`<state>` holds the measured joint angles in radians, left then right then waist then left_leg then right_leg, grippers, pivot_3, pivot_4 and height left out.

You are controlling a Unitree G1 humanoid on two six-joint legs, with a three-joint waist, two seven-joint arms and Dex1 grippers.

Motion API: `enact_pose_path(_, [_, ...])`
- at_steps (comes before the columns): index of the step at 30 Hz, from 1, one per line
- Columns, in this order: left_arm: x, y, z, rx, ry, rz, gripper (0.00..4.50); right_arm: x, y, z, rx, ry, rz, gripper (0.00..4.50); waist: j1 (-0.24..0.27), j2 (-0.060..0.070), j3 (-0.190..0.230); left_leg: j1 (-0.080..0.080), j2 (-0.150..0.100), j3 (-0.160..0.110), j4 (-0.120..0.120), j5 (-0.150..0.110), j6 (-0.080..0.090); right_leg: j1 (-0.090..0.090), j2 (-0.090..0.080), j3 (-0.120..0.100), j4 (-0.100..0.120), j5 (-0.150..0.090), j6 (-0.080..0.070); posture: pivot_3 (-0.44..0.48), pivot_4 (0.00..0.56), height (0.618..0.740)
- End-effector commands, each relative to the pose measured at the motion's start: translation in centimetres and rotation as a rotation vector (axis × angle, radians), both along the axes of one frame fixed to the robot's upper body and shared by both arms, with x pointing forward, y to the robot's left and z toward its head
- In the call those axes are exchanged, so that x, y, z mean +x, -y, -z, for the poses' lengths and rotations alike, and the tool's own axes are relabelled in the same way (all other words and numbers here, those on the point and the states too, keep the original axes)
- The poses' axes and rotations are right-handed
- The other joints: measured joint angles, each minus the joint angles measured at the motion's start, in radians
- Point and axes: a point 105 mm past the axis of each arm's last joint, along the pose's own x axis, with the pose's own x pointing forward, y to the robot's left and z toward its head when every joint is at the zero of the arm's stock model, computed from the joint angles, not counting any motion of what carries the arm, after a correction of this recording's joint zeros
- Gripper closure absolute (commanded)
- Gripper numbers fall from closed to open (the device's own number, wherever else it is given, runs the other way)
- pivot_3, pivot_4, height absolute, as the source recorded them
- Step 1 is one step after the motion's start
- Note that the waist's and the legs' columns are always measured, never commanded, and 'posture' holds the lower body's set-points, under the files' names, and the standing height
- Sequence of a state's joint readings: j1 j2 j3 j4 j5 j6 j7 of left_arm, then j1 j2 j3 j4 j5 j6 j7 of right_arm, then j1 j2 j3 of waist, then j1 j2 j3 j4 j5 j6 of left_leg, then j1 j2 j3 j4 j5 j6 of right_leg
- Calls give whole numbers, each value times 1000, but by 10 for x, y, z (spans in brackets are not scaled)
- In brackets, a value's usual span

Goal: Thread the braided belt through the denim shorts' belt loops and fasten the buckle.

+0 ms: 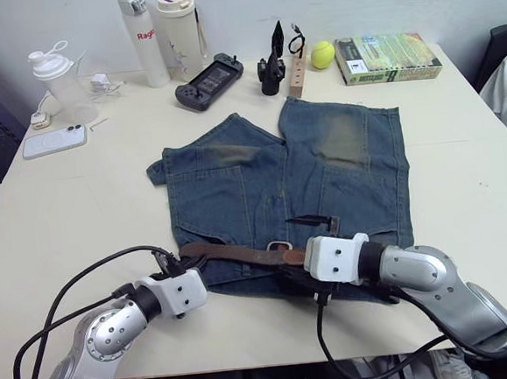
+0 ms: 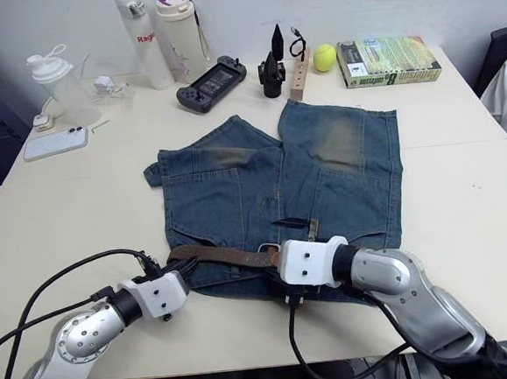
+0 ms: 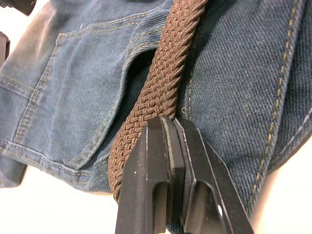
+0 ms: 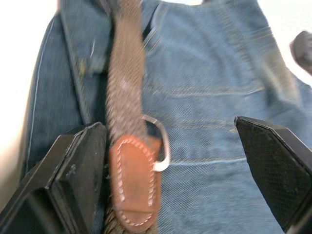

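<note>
**Desk:** Where did things stand on the table?

**Robot:** The denim shorts point(image 1: 306, 181) lay flat at the table's centre, waistband toward me at six o'clock, legs pointing to twelve. The braided belt point(image 1: 232, 253) ran along that waistband. My left gripper point(image 3: 171, 146) was closed tight on the woven strap at about seven o'clock of the shorts. My right gripper point(image 4: 170, 161) stood wide open, its fingers straddling the tan leather tab and the buckle point(image 4: 158, 144) near the waistband's middle, holding nothing.

**Desk:** How much of the job was done?

**Robot:** By my reading, little of it. In my left wrist view the strap lay on top of the denim, so none of it looked threaded there, though I couldn't tell whether it ran through any belt loops point(image 1: 334, 224) elsewhere. The buckle lay unfastened on the denim. The threading and closing the buckle remained.
</note>
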<state>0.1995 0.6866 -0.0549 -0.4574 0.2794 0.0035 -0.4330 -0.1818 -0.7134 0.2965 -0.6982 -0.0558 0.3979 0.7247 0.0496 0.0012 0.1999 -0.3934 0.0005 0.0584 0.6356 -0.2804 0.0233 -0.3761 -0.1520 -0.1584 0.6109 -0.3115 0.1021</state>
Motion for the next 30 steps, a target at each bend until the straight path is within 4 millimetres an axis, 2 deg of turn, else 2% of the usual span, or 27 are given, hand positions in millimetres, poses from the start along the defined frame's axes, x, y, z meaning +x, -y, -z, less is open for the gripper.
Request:
enact_pose_path(1, [-4, -7, 14, -8, -70, -23, 4465, -4, 1, -10, 24, 30, 6, 0, 0, 0, 0, 0, 0, 0, 0, 0, 0, 0, 0, 0, 0, 0, 0, 0, 150, 717])
enact_pose_path(8, [-5, -7, 13, -15, -66, -21, 4465, 2, 6, -7, -7, 44, 37, 0, -1, 0, 0, 1, 0, 3, 0, -1, 0, 0, 1, 0, 0, 0, 0, 0, 150, 717])
enact_pose_path(13, [-6, -8, 15, -8, -72, -24, 4465, 3, 3, -13, 25, 42, 33, 0, -3, 0, 0, 2, 1, 4, 0, -1, 1, 0, 1, 0, 0, 0, 0, 0, 150, 717])
enact_pose_path(16, [-6, -7, 14, -8, -69, -23, 4500, 2, 3, -9, 14, 30, 28, 809, -3, 0, 0, 2, 1, 4, 0, -1, 1, 0, 1, 0, 0, 0, 0, 0, 150, 717])
enact_pose_path(17, [-6, -7, 14, -7, -67, -23, 4500, 2, 4, -7, 10, 20, 29, 1383, -3, 0, 0, 2, 1, 4, 0, -1, 1, 0, 1, 0, 0, 0, 0, 0, 150, 717])
enact_pose_path(20, [-5, -7, 13, -7, -64, -25, 4500, 2, 5, -3, -2, 2, 34, 2489, -3, 0, 0, 2, 1, 5, 0, -1, 1, 0, 1, 0, 0, 0, 0, 0, 150, 717])
enact_pose_path(24, [-5, -8, 12, -4, -56, -27, 4500, 2, 5, 2, -15, -21, 38, 4307, -3, 0, 0, 2, 1, 5, 1, -1, 1, 0, 1, 0, 1, 0, 0, 0, 150, 717])
enact_pose_path(25, [-4, -9, 12, -4, -57, -30, 4500, 2, 5, 3, -13, -27, 38, 4424, -3, 0, 0, 2, 0, 5, 1, -1, 1, 0, 1, 0, 1, 0, 0, 0, 150, 717])
enact_pose_path(30, [-4, -10, 13, -3, -64, -36, 4500, -5, 3, -4, 41, -60, 12, 4424, -3, 0, 0, 2, 1, 5, 1, -1, 1, 0, 2, 0, 1, 0, 0, 0, 150, 717])
